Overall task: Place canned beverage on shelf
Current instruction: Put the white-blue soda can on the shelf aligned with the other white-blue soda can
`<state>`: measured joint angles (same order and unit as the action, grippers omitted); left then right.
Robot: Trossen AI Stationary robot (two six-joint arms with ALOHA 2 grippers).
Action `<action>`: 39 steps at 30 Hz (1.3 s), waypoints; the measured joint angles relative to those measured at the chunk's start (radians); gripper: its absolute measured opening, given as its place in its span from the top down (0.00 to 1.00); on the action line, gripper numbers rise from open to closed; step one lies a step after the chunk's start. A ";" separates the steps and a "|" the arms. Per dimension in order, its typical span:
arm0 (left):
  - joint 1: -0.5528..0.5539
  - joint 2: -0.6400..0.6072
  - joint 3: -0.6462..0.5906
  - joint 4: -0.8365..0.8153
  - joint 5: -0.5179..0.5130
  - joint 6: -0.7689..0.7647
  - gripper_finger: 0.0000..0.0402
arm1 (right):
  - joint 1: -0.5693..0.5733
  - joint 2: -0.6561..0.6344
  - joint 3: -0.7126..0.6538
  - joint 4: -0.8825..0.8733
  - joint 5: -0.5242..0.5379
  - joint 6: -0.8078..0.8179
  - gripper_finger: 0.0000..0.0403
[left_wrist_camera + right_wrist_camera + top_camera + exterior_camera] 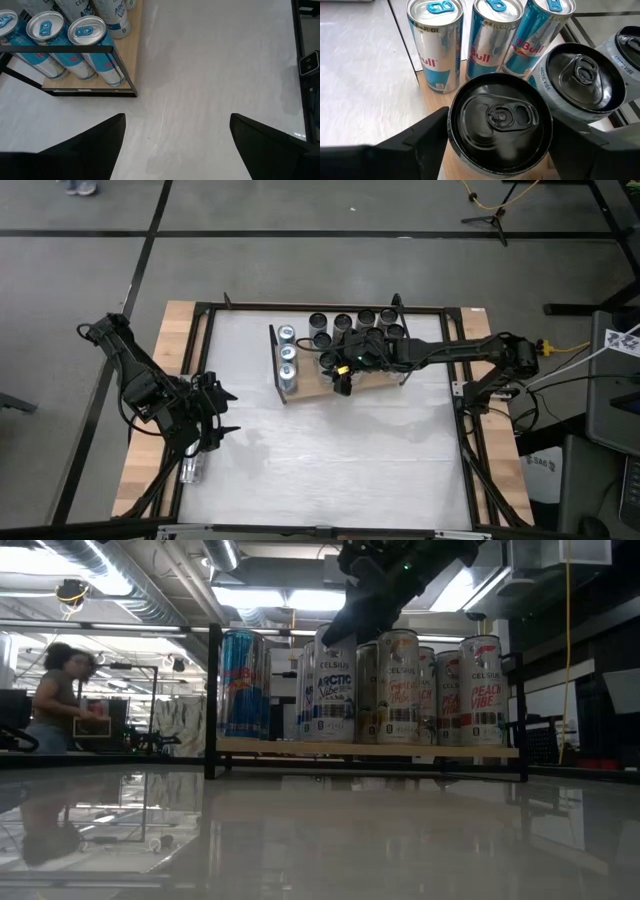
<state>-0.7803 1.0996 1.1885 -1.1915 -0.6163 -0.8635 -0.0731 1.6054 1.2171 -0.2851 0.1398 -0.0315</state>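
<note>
Right gripper (343,370) over shelf (312,391), jaws closed around black-topped can (499,120), one finger on each side. Can upright on shelf board (330,680), front row, just beside three blue-silver cans (288,356) at shelf's left end. More black-topped cans (355,323) fill back of shelf. Left gripper (212,420) waits near table's left edge, jaws wide open, nothing held.

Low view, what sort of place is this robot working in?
Probably an indoor robotics lab or workshop: exposed ceiling ducts, strip lights, a person at a workbench behind the shelf.
</note>
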 joint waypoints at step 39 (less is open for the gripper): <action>0.000 0.000 0.000 0.000 0.000 0.000 0.13 | 0.001 0.002 -0.002 -0.004 -0.005 -0.006 0.03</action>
<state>-0.7803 1.0996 1.1885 -1.1912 -0.6159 -0.8636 -0.0723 1.6073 1.2152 -0.2890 0.1352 -0.0372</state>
